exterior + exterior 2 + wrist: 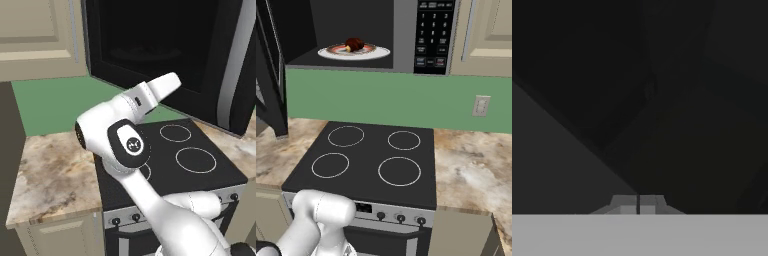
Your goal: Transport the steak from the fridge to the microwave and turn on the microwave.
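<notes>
The steak (354, 44) is a dark red-brown lump lying on a round plate (376, 52) with a reddish rim inside the microwave (406, 35). The microwave's door (200, 55) hangs wide open, and the keypad (433, 35) of white buttons is to the right of the cavity. My arm (150, 95) reaches up to the open door's dark glass. In the hand view my gripper (638, 205) is shut with nothing between the tips, close to a dark surface. The fridge is out of view.
A black stove (366, 160) with ring burners and front knobs stands directly below the microwave. Marbled counter (471, 170) runs on both sides of it. Beige cabinets (486, 35) flank the microwave, and a wall outlet (481, 106) sits on the green backsplash.
</notes>
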### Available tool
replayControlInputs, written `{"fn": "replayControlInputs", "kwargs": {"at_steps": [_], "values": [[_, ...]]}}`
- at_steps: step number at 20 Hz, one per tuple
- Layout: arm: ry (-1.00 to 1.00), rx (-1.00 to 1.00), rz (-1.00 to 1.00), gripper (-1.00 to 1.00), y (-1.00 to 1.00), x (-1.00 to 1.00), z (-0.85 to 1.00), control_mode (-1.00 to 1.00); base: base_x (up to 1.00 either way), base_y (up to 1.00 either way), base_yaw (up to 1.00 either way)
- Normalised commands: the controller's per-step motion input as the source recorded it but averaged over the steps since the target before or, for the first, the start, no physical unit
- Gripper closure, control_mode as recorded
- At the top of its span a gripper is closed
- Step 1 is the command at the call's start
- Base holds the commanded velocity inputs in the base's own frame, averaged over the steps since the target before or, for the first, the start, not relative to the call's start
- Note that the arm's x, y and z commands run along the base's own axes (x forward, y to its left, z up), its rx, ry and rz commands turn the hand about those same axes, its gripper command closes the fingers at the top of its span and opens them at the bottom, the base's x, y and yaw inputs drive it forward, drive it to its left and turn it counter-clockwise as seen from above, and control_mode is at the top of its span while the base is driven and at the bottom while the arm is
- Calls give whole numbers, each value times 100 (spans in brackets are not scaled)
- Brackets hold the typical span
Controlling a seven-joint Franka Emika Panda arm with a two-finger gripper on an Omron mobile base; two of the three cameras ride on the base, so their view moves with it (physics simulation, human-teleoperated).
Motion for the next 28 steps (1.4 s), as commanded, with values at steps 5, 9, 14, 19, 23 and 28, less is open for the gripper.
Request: {"fn": "replayControlInputs", "kwargs": {"at_steps": [5, 9, 14, 19, 23, 28], "values": [[-1, 0, 14, 100, -33, 21, 23, -100, 0, 0, 0], [-1, 0, 24, 100, -46, 28, 0, -100, 0, 0, 0], [0, 5, 28, 100, -46, 45, 6, -100, 0, 0, 0], [0, 11, 28, 100, -31, 45, 19, -100, 0, 0, 0], [0, 11, 21, 100, -15, 53, 35, -100, 0, 0, 0], [6, 12, 18, 100, -3, 55, 46, -100, 0, 0, 0]]}}
